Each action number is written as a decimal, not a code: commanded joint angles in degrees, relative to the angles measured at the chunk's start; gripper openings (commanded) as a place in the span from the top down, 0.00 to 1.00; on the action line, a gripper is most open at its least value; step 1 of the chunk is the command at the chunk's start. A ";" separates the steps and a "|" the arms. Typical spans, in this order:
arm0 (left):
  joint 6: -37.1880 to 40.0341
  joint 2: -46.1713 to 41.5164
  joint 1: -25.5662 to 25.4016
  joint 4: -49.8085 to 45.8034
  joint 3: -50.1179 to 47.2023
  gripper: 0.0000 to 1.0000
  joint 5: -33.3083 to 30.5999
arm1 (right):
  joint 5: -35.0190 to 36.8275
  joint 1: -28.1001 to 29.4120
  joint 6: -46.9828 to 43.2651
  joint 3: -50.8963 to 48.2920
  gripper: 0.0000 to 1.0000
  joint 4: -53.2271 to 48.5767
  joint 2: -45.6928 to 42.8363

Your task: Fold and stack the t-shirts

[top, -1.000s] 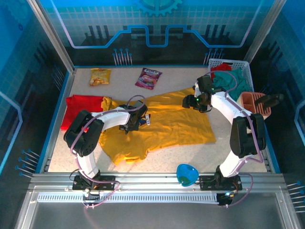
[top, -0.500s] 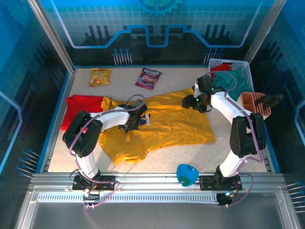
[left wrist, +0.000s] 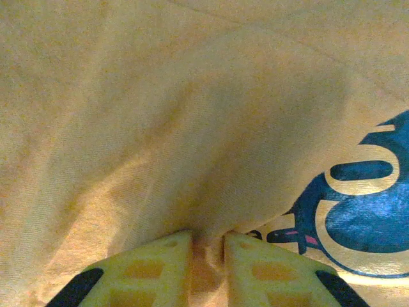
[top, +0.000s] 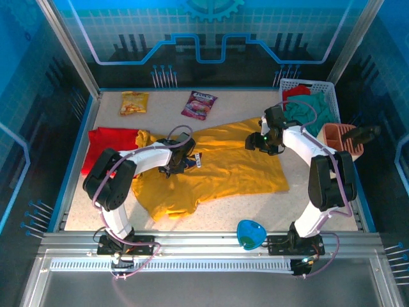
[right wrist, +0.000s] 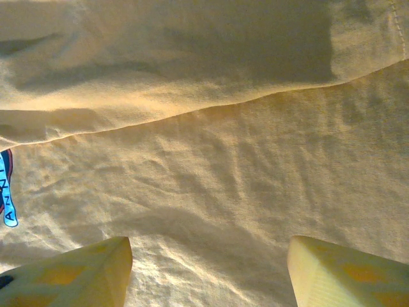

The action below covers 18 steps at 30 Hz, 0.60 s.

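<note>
The mustard-yellow t-shirt (top: 223, 169) lies spread and creased across the middle of the table. Its dark blue chest print (left wrist: 358, 204) shows in the left wrist view. My left gripper (top: 181, 160) is low on the shirt's left part. In the left wrist view the left gripper (left wrist: 208, 242) has its yellow fingers (left wrist: 153, 262) almost together, with a raised fold of the cloth between them. My right gripper (top: 257, 138) hovers over the shirt's far right part. Seen from its wrist, the right gripper (right wrist: 208, 256) stands wide open above flat yellow cloth (right wrist: 223, 166). The red t-shirt (top: 107, 144) lies bunched at the left edge.
Two snack packets (top: 134, 102) (top: 199, 105) lie at the back of the table. A white basket (top: 327, 89) holding teal and red cloth stands at the back right, with a brown holder (top: 339, 139) beside it. A blue bowl-shaped item (top: 250, 234) sits at the near edge.
The left gripper has stayed in place on the yellow shirt, still on its fold. The right gripper has drifted a little toward the near edge and stays open.
</note>
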 commanded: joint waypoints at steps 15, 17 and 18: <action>1.34 -3.28 0.48 -1.56 0.88 1.00 4.48 | -1.28 -0.75 -0.54 0.22 0.35 0.03 0.50; 1.27 -4.98 0.68 -1.70 1.08 1.00 6.48 | -1.26 -0.82 -0.57 0.31 0.35 0.03 0.50; 1.13 -5.77 0.85 -1.87 1.23 1.00 7.70 | -1.22 -0.77 -0.53 0.39 0.35 -0.06 0.50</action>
